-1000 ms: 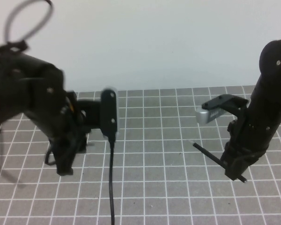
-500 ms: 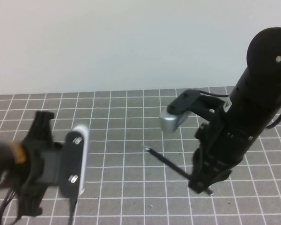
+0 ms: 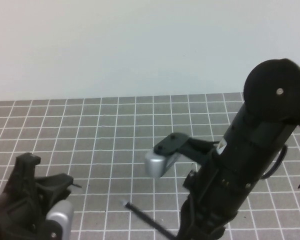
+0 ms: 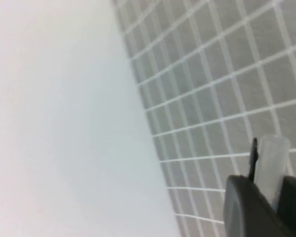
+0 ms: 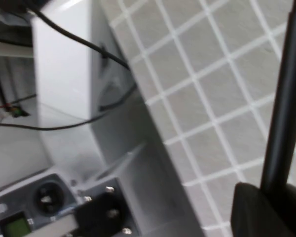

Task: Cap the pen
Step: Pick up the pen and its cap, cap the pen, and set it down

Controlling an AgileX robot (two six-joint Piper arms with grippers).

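A thin black pen (image 3: 142, 217) juts left from my right gripper (image 3: 184, 233), low in the high view and above the grid mat. In the right wrist view the pen's barrel (image 5: 286, 98) rises from between the dark fingers (image 5: 259, 210), and my right gripper (image 5: 278, 202) is shut on it. My left gripper (image 3: 60, 186) sits at the lower left and points right toward the pen. It (image 4: 270, 192) is shut on a clear pen cap (image 4: 271, 158) with a black clip. A gap of mat separates cap and pen tip.
A grey mat with white grid lines (image 3: 115, 130) covers the table, with a pale wall (image 3: 140, 45) behind. Silver wrist cameras (image 3: 157, 162) ride on both arms. Past the mat's edge stand a white box (image 5: 64, 64), cables and a small device (image 5: 44, 202).
The left arm has dropped from mid-left to the lower left corner. The right arm has swung left and nearer with the pen, so the pen tip now lies closer to the left gripper.
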